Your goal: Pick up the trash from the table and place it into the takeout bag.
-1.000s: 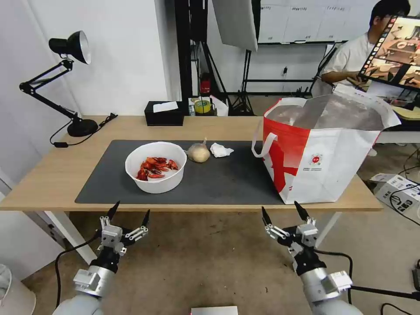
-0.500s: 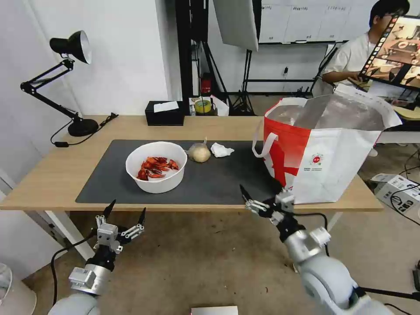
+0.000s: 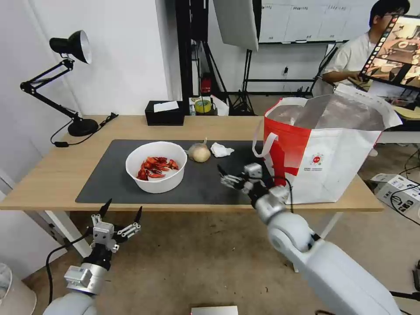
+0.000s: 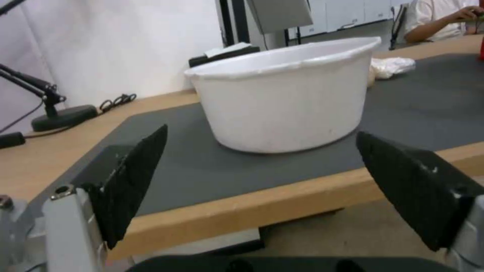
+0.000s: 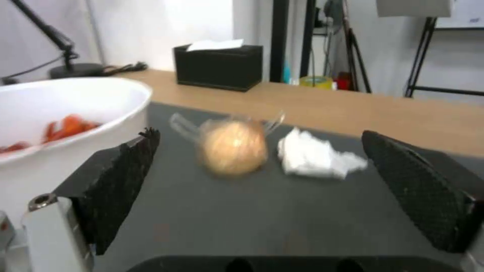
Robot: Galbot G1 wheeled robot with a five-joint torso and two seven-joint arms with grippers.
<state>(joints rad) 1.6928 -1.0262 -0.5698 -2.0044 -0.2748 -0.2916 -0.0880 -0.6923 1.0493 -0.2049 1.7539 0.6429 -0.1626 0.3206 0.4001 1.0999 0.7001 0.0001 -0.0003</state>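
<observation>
Right gripper (image 3: 228,176) hovers over the dark grey mat (image 3: 218,183) with fingers spread and empty, pointed toward the small tan knotted bag (image 3: 199,153) and the crumpled white tissue (image 3: 221,150) — the two lie just beside each other near the mat's far edge. White bowl of crayfish shells (image 3: 156,166) sits on the mat to the robot's left of them; the red-and-white takeout bag (image 3: 326,153) stands open at the table's (image 3: 48,175) right end. Left gripper (image 3: 117,212) hovers just in front of the table's near edge — fingers apart, holding nothing.

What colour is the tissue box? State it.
Black; the tissue box shows best in the right wrist view.
</observation>
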